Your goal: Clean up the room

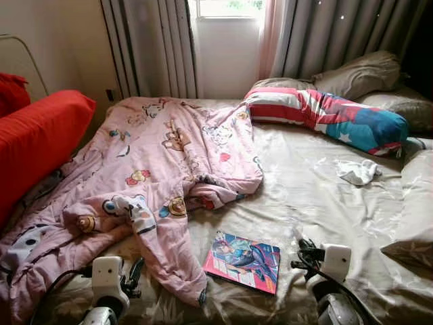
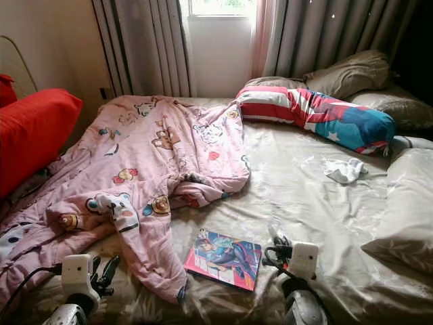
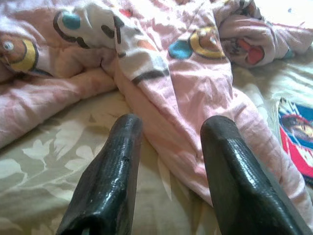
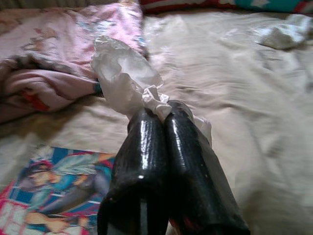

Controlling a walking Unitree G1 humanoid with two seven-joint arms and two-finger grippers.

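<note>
**Right gripper pinches clear plastic above an untidy bed**

Nearest the camera, the left gripper [image 3: 168, 142] hangs low over the beige sheet [image 1: 318, 203], its two black fingers spread wide with nothing between them; beyond the tips lies a fold of the pink cartoon-print blanket [image 1: 162, 169]. On the other side, the right gripper [image 4: 159, 120] has its fingers pressed together on a crumpled piece of clear plastic wrap [image 4: 124, 73], which sticks up and out past the fingertips. The plastic is held above the sheet, close beside a comic book [image 1: 243, 261].

That comic book lies flat on the sheet between the two grippers, its bright cover facing up, just beside the tail end of the blanket. The blanket itself sprawls in a rumpled heap across the robot's left half of the bed, running from the near edge toward the wall.

Further out on the right, a small white crumpled cloth [image 1: 357, 171] rests on the bare sheet, well apart from the book. A beige pillow [image 1: 416, 223] sits at the right edge. To the left, a red cushion [image 1: 37, 145] borders the blanket.

At the far side lie a long bolster pillow [image 1: 325, 115] in red, white and blue with stars, and grey-brown pillows [image 1: 358, 74] behind it. Grey curtains [image 1: 149, 47] frame a bright window [image 1: 226, 8].
</note>
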